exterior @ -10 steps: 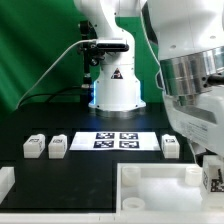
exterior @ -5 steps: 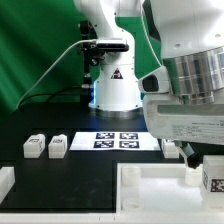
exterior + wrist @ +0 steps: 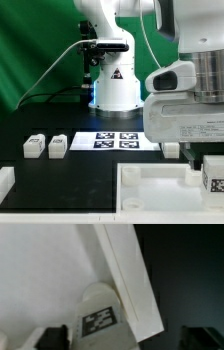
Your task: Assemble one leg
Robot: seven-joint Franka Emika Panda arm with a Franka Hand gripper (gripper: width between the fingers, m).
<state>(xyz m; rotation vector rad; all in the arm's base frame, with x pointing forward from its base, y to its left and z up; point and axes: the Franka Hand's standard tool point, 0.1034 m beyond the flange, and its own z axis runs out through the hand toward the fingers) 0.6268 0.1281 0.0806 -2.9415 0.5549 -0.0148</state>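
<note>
One white leg with a square tag stands at the near right corner of the white rimmed tabletop. In the wrist view this leg sits against the tabletop's rim. My gripper is just above it. In the wrist view the gripper is open: both dark fingers stand apart from the leg, with gaps on either side. Two more legs lie on the table at the exterior view's left. Another leg is half hidden behind my hand.
The marker board lies in the middle of the table. The arm's white base stands behind it. A white part shows at the near left edge.
My hand has turned. The leg at the tabletop's corner has stayed in place.
</note>
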